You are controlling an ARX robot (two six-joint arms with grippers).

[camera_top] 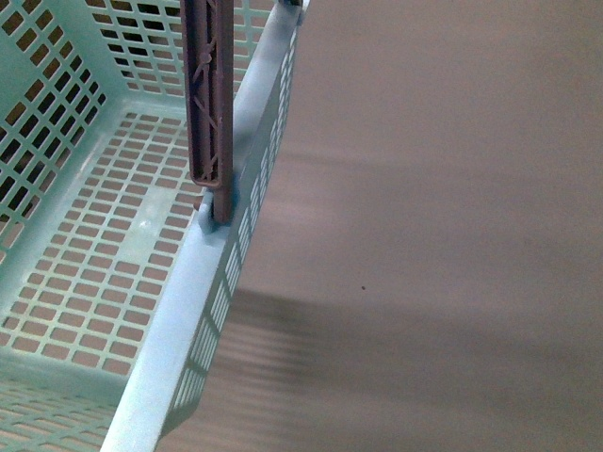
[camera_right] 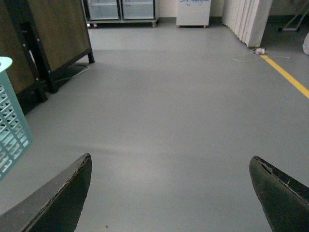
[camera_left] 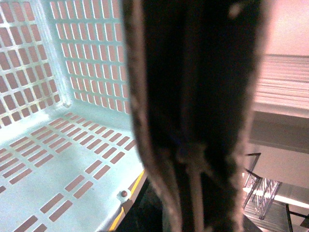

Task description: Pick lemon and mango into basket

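Observation:
The light teal basket (camera_top: 179,320) fills the left of the front view, and the part of its slotted floor that shows is bare. Its brown handle (camera_top: 209,94) stands upright from the right rim. In the left wrist view the handle (camera_left: 193,96) is a dark blurred bar right at the camera, with the basket floor (camera_left: 58,159) behind it. My left gripper is shut on this handle, and its fingers are hidden. My right gripper (camera_right: 171,193) is open and empty above the floor, with the basket's corner (camera_right: 12,125) to one side. The lemon and mango are out of view.
A plain brown surface (camera_top: 424,235) lies right of the basket in the front view. The right wrist view shows grey floor (camera_right: 169,96), a dark wooden panel on black legs (camera_right: 48,38), a yellow floor line (camera_right: 285,72) and white cabinets (camera_right: 193,12) at the far end.

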